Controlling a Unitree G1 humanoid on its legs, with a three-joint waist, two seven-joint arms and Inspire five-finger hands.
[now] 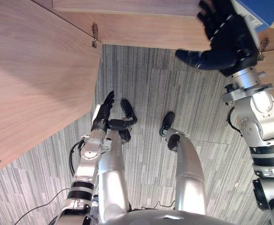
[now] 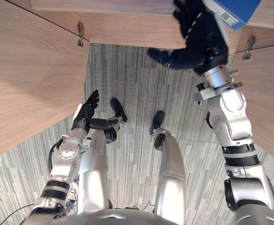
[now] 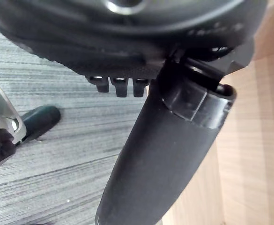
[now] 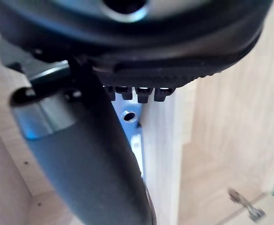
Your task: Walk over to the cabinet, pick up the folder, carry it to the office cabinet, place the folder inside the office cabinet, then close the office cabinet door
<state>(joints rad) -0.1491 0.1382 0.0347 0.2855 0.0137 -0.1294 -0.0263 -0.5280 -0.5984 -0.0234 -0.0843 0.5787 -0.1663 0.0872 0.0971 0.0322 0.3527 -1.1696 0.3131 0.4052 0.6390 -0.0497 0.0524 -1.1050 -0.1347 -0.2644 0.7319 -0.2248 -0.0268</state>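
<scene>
Right hand (image 1: 223, 40) moves beside blue folder (image 1: 261, 11) at the office cabinet (image 1: 141, 28), fingers straight.
Left hand (image 1: 104, 110) hangs open; ungripped, the folder could slip back out.

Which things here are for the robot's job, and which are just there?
For the job: blue flat folder, light wooden office cabinet, its open door, right hand at the folder.
Just there: grey striped carpet, idle left hand.
</scene>
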